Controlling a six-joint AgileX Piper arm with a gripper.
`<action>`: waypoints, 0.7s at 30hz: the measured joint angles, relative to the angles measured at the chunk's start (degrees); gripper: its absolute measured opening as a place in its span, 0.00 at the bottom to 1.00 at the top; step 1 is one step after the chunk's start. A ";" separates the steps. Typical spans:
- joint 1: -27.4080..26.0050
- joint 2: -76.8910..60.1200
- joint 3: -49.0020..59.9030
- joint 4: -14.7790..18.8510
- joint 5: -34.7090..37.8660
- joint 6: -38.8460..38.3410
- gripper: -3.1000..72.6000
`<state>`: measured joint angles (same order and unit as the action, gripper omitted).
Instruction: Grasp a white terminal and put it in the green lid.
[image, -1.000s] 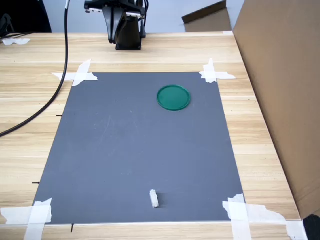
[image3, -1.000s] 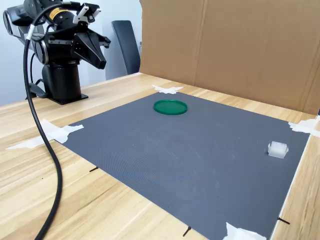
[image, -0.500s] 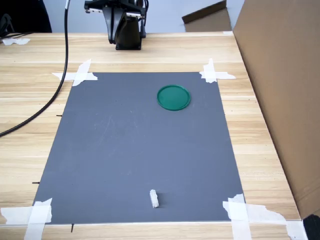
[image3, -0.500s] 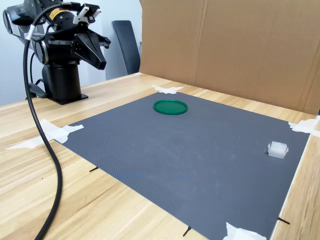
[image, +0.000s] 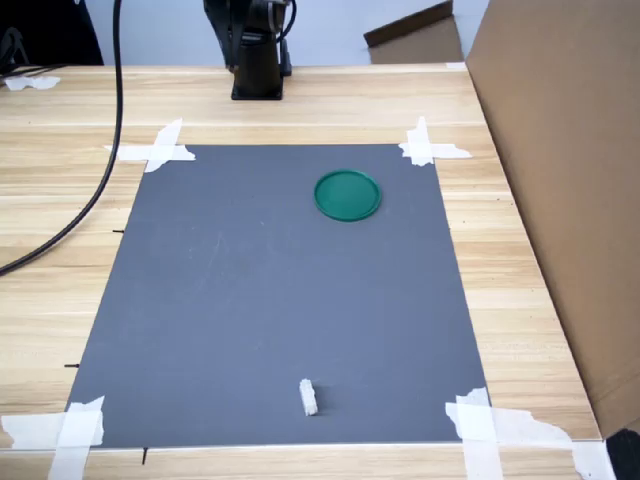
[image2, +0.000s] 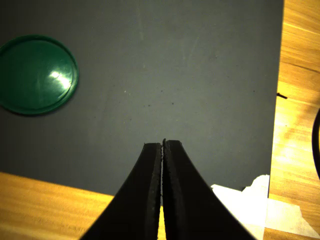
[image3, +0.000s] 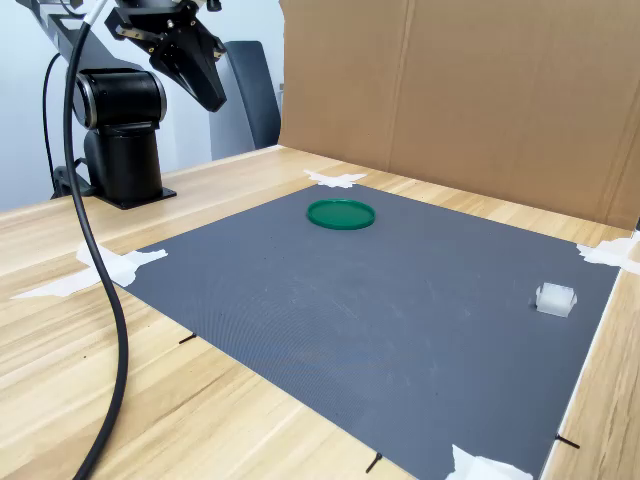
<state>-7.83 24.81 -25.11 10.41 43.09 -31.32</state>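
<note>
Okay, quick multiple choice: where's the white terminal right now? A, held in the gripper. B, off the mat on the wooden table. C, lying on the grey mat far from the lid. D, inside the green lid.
C: the white terminal lies on the grey mat near its edge, well apart from the green lid, and the gripper is shut on nothing.

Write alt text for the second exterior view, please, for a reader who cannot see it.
A black robot arm's shut end effector hangs raised beyond the far edge of a grey mat taped to a wooden table. A green lid lies on the mat, and a white terminal sits far from it, by the second exterior view's right edge.
</note>
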 joint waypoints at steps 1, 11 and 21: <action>0.00 0.82 -0.74 0.15 0.78 -0.37 0.00; 0.00 15.59 -13.30 0.60 8.92 -2.42 0.00; 2.95 33.37 -25.67 -0.27 10.25 -1.27 0.00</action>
<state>-4.89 58.18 -50.78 10.14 53.34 -32.58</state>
